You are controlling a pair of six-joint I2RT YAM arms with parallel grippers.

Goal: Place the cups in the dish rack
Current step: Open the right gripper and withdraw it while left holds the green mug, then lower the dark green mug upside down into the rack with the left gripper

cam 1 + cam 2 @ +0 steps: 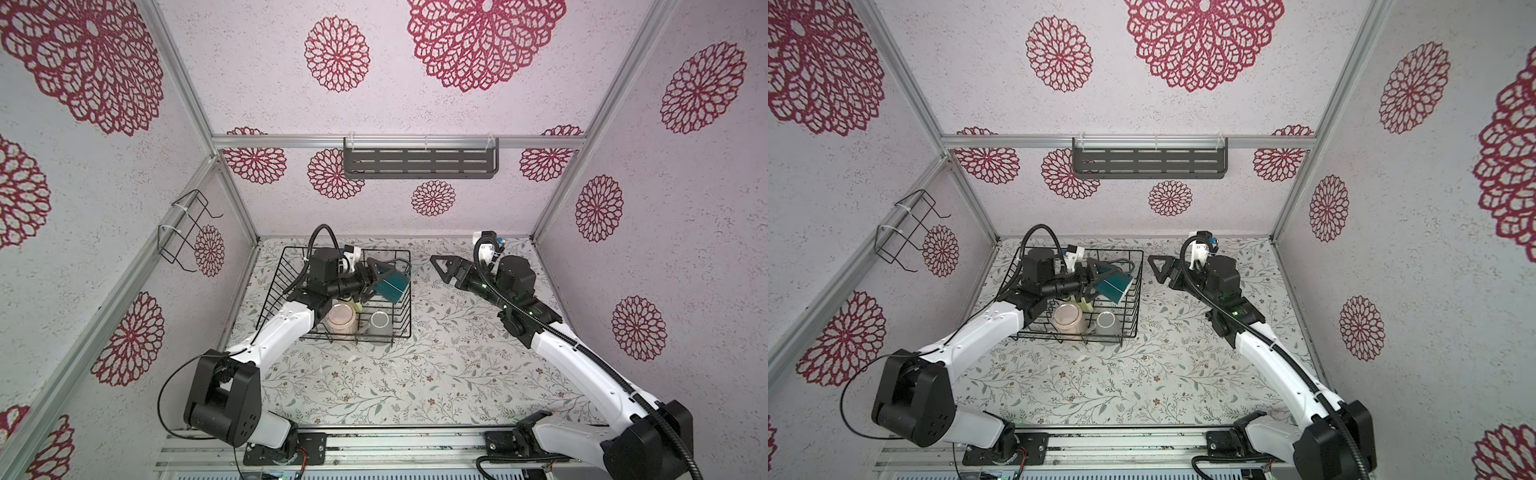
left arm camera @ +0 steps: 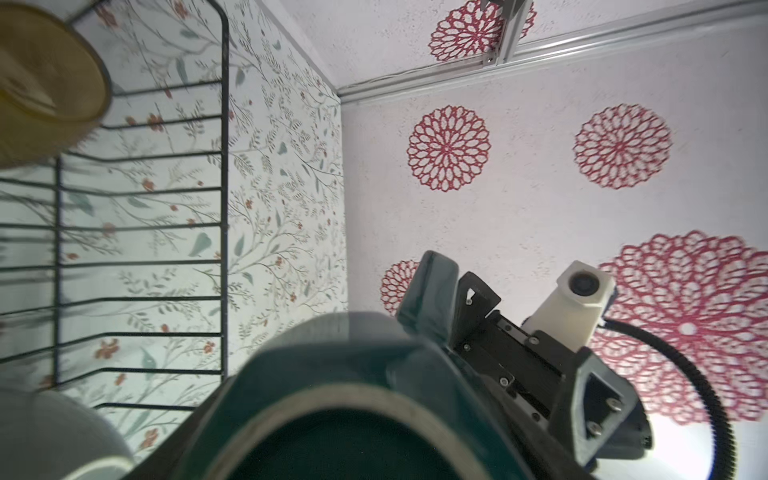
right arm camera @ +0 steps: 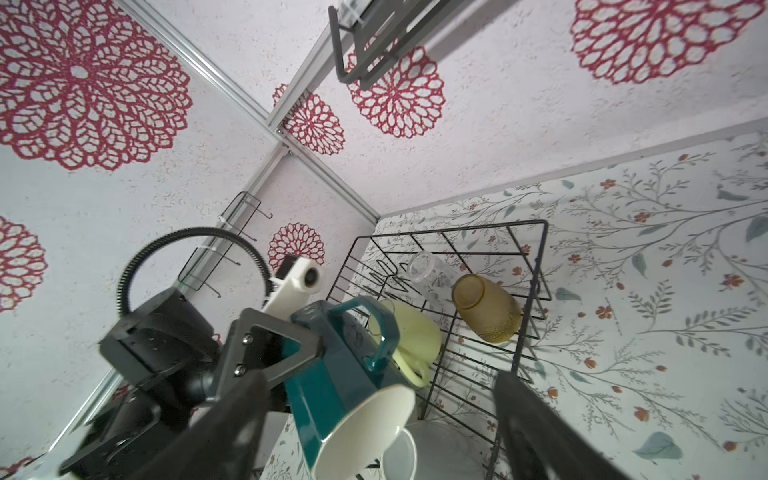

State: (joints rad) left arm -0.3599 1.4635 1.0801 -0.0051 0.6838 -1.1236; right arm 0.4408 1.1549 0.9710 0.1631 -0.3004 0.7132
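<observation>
My left tool (image 1: 380, 282) clamped on teal mug (image 1: 394, 286), mug tilted over dish rack (image 1: 278, 286), right end. Right tool (image 1: 442, 270) gaping, empty, just beside rack. Pink tumbler (image 1: 343, 318), grey mug (image 1: 380, 322) already inside. Last cup, I reckon. Next: lower into free gap, release.

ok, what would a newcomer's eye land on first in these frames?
The teal mug stands out first. It is held tilted in the left gripper, over the right part of the dish rack. The right gripper hangs open and empty just right of the rack. In the rack sit a pink tumbler and grey mug near the front; the right wrist view adds a yellow-green mug, amber tumbler and clear glass.
</observation>
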